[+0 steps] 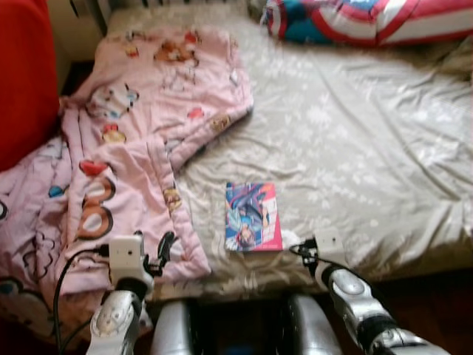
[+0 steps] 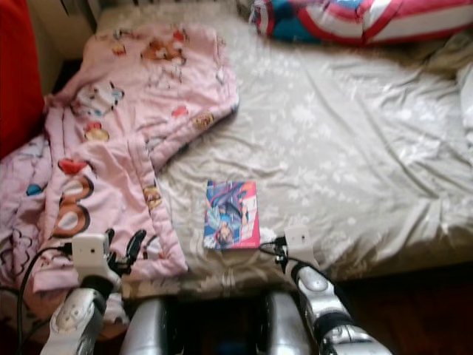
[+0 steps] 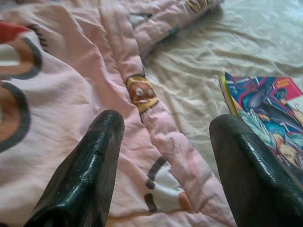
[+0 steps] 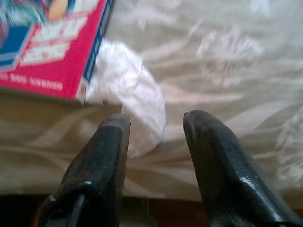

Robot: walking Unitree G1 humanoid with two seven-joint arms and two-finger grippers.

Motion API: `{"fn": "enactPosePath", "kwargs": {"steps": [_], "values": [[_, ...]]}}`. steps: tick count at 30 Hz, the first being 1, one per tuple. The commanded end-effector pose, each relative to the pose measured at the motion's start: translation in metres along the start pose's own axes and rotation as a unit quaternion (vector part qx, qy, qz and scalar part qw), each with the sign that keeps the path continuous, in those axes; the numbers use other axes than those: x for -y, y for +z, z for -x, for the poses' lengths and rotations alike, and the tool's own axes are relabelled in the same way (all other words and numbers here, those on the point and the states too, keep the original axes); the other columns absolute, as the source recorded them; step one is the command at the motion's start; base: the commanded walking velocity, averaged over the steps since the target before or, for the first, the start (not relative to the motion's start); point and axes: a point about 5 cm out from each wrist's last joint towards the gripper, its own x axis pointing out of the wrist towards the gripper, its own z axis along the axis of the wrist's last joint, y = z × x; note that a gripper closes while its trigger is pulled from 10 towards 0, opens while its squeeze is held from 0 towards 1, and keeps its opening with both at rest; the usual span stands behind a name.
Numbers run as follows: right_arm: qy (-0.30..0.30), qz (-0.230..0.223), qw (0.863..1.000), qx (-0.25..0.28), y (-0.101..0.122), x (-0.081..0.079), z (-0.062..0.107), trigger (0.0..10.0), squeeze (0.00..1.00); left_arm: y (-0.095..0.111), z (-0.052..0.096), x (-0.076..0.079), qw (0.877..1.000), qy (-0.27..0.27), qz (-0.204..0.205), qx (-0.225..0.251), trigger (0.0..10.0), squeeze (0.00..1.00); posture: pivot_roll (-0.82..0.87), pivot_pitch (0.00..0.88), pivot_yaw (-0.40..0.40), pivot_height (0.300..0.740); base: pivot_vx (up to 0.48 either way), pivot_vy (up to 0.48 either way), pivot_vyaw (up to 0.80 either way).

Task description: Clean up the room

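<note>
Across the bed [image 1: 355,148] in the left eye view, a pale flowered sheet lies wrinkled, with a pink cartoon blanket [image 1: 140,140] heaped over its left half and spilling off the near left edge. A comic book [image 1: 253,216] lies flat on the sheet near the bed's near edge, just right of the blanket's hem. A striped red, white and blue pillow [image 1: 369,18] sits at the far right, and something red [image 1: 26,81] stands at the far left. Both silver arms reach up from the near side. The left end effector [image 1: 161,251] is raised over the blanket's near corner, and the right arm's wrist sits at the bed edge just right of the book.

From the right eye view the layout is the same, with the book [image 2: 231,214] between the two arms.

Looking along the left wrist view, the left end effector [image 3: 165,161] has its two black fingers [image 3: 90,165] spread wide, with nothing between them, above the blanket [image 3: 61,94]; the book [image 3: 270,113] lies beside the one finger.

Along the right wrist view, the right end effector [image 4: 156,127] holds its fingers [image 4: 104,156] moderately apart, empty, at the bed's near edge. A crumpled white tissue [image 4: 128,90] lies on the sheet just beyond the fingertips, touching the book's [image 4: 47,52] near right corner.
</note>
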Motion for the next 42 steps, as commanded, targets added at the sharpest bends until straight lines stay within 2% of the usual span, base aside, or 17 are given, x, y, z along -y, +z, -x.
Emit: {"fn": "enactPosePath", "kwargs": {"steps": [1,2,5,6,7,8,9,10,18,23,35,36,37,38,42], "values": [[-0.006,-0.005,1.000,-0.018,-0.005,0.004,0.001,10.0,0.59,-0.001,0.003,0.001,1.000,-0.006,0.004,-0.011,10.0,0.00,0.01,0.356,0.011,0.611,0.000,0.000,0.00],[-0.007,-0.007,1.000,-0.016,-0.001,0.006,0.000,10.0,1.00,0.001,0.005,0.001,1.000,-0.007,0.005,-0.013,10.0,0.00,0.01,0.363,0.014,0.611,0.000,0.000,0.00],[-0.008,-0.005,1.000,-0.010,0.006,0.008,-0.002,10.0,1.00,0.001,0.009,0.000,1.000,-0.007,0.005,-0.017,10.0,0.00,0.02,0.373,0.019,0.611,0.000,0.000,0.00],[-0.011,0.002,1.000,-0.007,0.009,0.009,-0.002,10.0,1.00,0.001,0.010,-0.001,1.000,-0.007,0.005,-0.019,10.0,0.00,0.02,0.373,0.019,0.611,0.000,0.000,0.00],[-0.015,0.027,1.000,-0.001,0.015,0.011,-0.003,10.0,1.00,0.001,0.013,-0.001,1.000,-0.005,0.006,-0.027,10.0,0.00,0.02,0.378,0.020,0.611,0.000,0.000,0.00],[-0.013,0.034,0.999,0.002,0.018,0.011,-0.004,10.0,0.35,0.001,0.015,-0.002,1.000,-0.005,0.006,-0.029,10.0,0.00,0.02,0.378,0.020,0.611,0.000,0.000,0.00],[-0.013,0.034,0.999,0.002,0.018,0.011,-0.004,10.0,0.35,0.001,0.015,-0.002,1.000,-0.005,0.006,-0.029,10.0,0.00,0.02,0.378,0.020,0.611,0.000,0.000,0.00],[-0.010,0.033,0.999,0.006,0.022,0.011,-0.005,10.0,0.00,0.001,0.016,-0.002,0.999,-0.004,0.006,-0.031,10.0,0.00,0.03,0.379,0.020,0.611,0.000,0.000,0.00],[0.023,0.011,1.000,0.012,0.032,0.007,-0.007,10.0,0.00,0.004,0.020,0.000,0.999,-0.004,0.008,-0.038,10.0,0.00,0.03,0.379,0.021,0.611,0.000,0.000,0.00],[0.027,0.031,0.999,-0.012,0.025,0.006,-0.006,10.0,0.00,0.006,0.020,0.000,0.999,-0.006,0.009,-0.042,10.0,0.00,0.03,0.381,0.025,0.611,0.000,0.000,0.00],[0.042,0.027,0.999,-0.022,0.021,0.000,-0.006,10.0,0.00,0.006,0.021,0.001,0.999,-0.007,0.009,-0.050,10.0,0.00,0.04,0.382,0.030,0.611,0.000,0.000,0.00],[0.043,0.025,0.999,-0.021,0.021,0.000,-0.006,5.9,0.00,0.006,0.021,0.001,0.999,-0.007,0.009,-0.050,10.0,0.00,0.04,0.382,0.030,0.611,0.000,0.000,0.00],[0.043,0.025,0.999,-0.021,0.021,-0.001,-0.006,5.9,0.00,0.006,0.021,0.001,0.999,-0.007,0.009,-0.051,10.0,0.00,0.04,0.382,0.030,0.611,0.000,0.000,0.00],[0.043,0.025,0.999,-0.021,0.021,-0.001,-0.006,1.8,0.00,0.005,0.021,0.001,0.999,-0.007,0.009,-0.052,10.0,0.00,0.04,0.382,0.030,0.611,0.000,0.000,0.00],[0.040,0.026,0.999,-0.023,0.020,0.000,-0.006,2.3,0.00,0.004,0.022,0.002,0.998,-0.007,0.009,-0.054,10.0,0.00,0.04,0.382,0.030,0.611,0.000,0.000,0.00]]}}
